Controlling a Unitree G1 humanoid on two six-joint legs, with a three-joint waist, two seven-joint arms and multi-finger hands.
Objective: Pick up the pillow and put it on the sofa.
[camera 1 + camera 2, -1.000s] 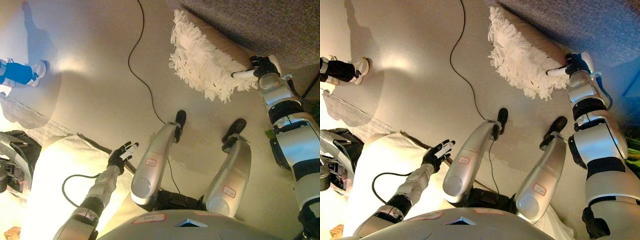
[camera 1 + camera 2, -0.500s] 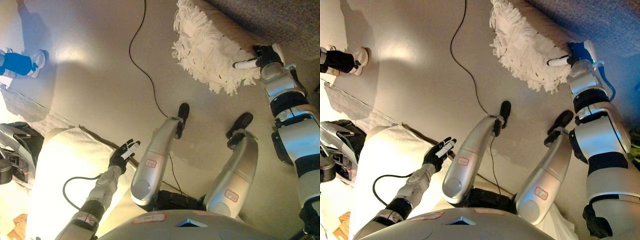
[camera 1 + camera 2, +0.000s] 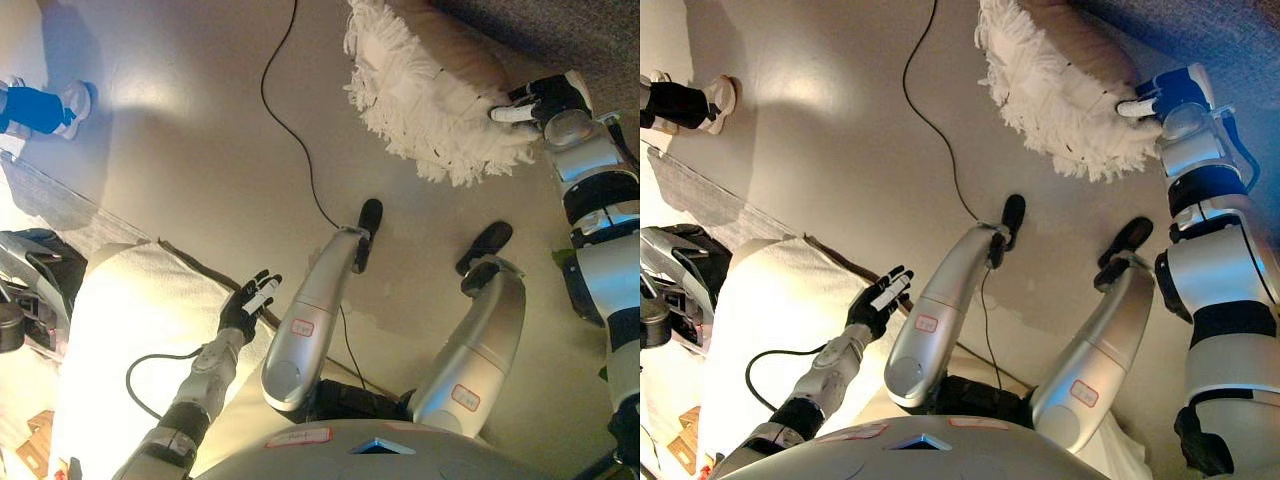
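Pillow (image 3: 430, 95) at 1 o'clock is being gripped by the right robot hand (image 3: 545, 100); the left robot hand (image 3: 245, 305) is being held released. Sofa (image 3: 560, 30) placement pending.

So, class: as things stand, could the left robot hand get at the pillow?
Probably not. The left robot hand hangs open low on the robot's left, well apart from the pillow, which lies far across the floor by the sofa, where the right robot hand already touches it.
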